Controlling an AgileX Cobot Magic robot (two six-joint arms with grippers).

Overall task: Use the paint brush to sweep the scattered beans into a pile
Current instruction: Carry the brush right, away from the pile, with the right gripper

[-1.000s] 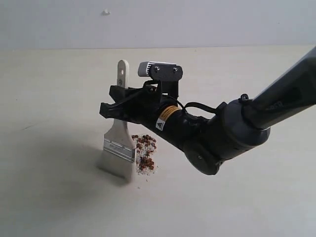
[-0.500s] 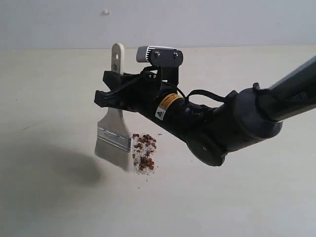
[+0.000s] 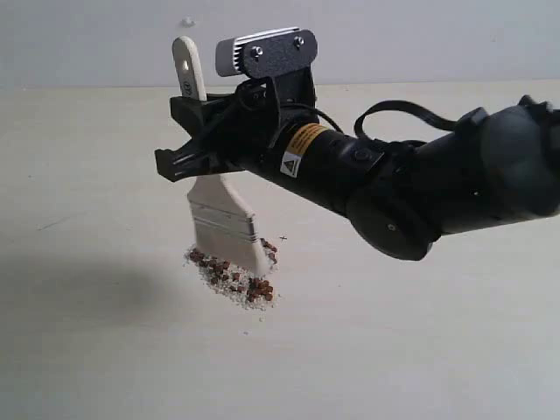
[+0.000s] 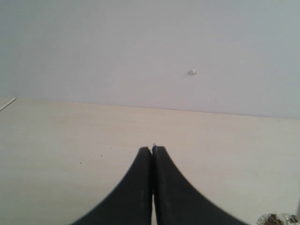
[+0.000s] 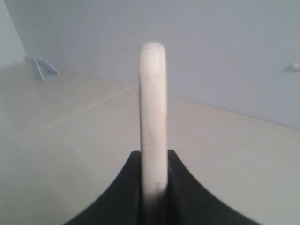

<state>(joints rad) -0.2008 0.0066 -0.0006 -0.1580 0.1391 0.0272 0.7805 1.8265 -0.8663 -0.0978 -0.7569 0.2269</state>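
Handle of the paint brush (image 5: 153, 108) is pinched between the jaws of my right gripper (image 5: 153, 161), its end standing out past the fingertips. Below the jaws, the bristles hang in the air above the beans (image 3: 258, 286), which lie in one narrow pile (image 3: 229, 280). I judge the sweeping nearly done; only the loose edges remain. My left gripper (image 4: 153, 154) is pressed together, empty.

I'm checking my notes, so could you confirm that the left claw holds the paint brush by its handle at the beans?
Not quite: the right claw holds the paint brush by its handle at the beans, as the right wrist view shows.
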